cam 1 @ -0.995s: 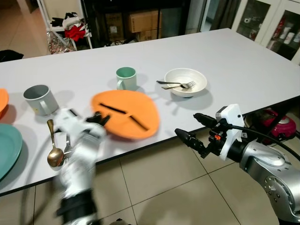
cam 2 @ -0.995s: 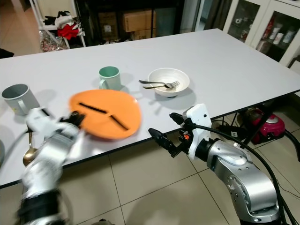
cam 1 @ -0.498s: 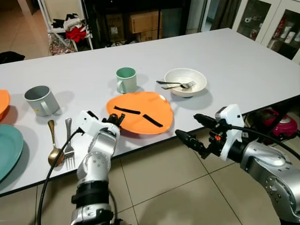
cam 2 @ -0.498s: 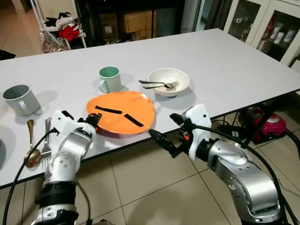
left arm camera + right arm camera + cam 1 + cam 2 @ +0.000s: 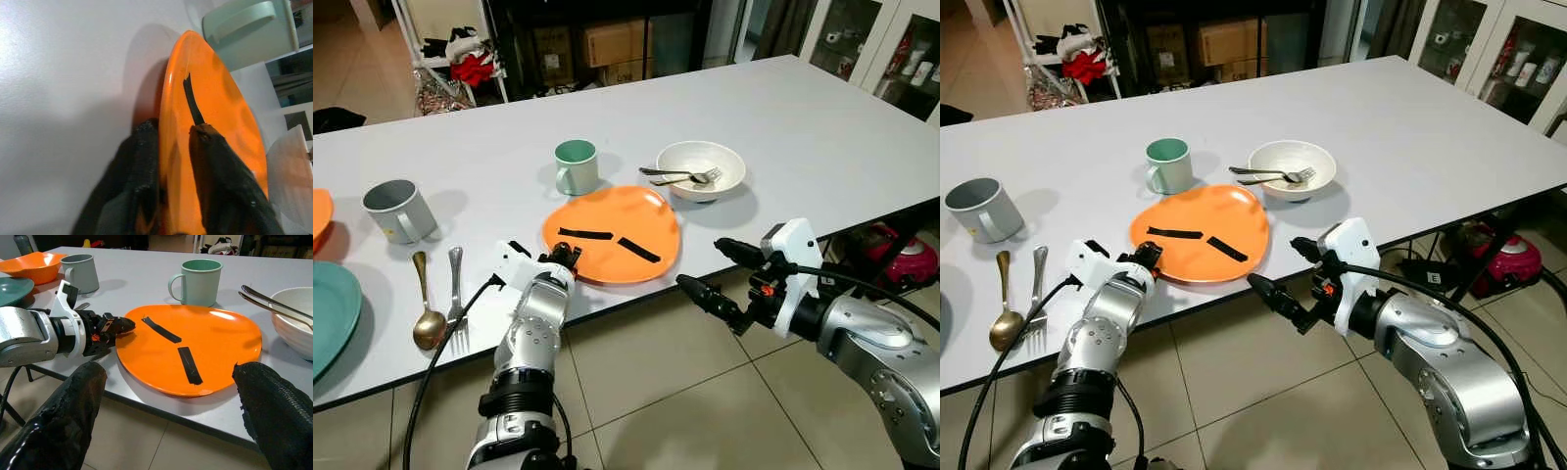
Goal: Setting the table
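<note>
An orange plate point(image 5: 612, 235) with two black tape strips lies near the table's front edge, in front of a green mug point(image 5: 576, 164) and a white bowl point(image 5: 700, 168). My left gripper point(image 5: 566, 260) is shut on the plate's left rim. In the left wrist view one of its fingers point(image 5: 142, 181) is under the rim and the other on top of the plate point(image 5: 220, 112). My right gripper point(image 5: 701, 262) hangs open off the table's front edge, right of the plate, with nothing between its fingers point(image 5: 63, 426).
A fork and a spoon rest in the white bowl. At the left lie a grey mug point(image 5: 396, 208), a gold spoon point(image 5: 426, 315), a fork point(image 5: 456, 305), a teal plate point(image 5: 328, 304) and an orange bowl point(image 5: 317, 211). Tiled floor lies in front of the table.
The left gripper has brought the orange plate down onto the table, to a spot in front of the green mug and the bowl. The right arm has barely moved.
</note>
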